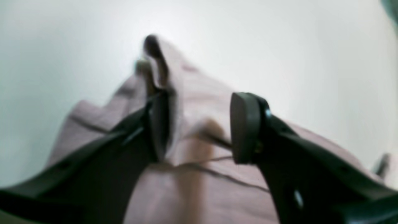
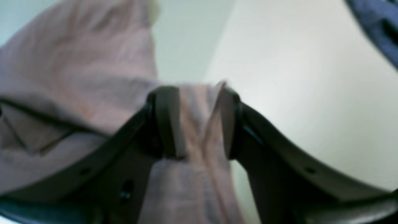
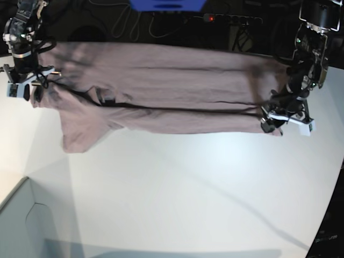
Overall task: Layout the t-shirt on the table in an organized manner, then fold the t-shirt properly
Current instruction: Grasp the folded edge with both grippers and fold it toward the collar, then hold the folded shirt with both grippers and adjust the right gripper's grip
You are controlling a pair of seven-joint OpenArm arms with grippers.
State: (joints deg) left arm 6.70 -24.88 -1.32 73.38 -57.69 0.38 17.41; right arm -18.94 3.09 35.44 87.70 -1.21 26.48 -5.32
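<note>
From the base view we see the whole shirt (image 3: pixel 161 91) stretched in a long band across the far side of the table (image 3: pixel 188 177), folded lengthwise so one dark crease line runs along its middle, with a sleeve hanging out toward the near left. Only this view shows both arms at once: the right gripper (image 3: pixel 24 86) at the shirt's left end and the left gripper (image 3: pixel 279 121) at its right end. The left wrist view gives what the base view cannot: the left gripper (image 1: pixel 199 124) stands partly open, with a clear gap between its dark, flat-faced fingers (image 1: pixel 245 127); a ridge of cloth rises beside one finger, but nothing is pinched between the two. The shirt (image 1: pixel 199 193) lies under them, soft, matte and dusty pink, with thin seam lines. In the right wrist view the right gripper (image 2: pixel 199 121) has a pleated fold of the shirt (image 2: pixel 77 62) between its fingers (image 2: pixel 166 121) (the blur keeps us from telling whether they press it or merely flank it). The table is smooth matte white. A pale grey-blue box corner (image 3: pixel 21 226) sits at the near left; its inside is partly visible.
</note>
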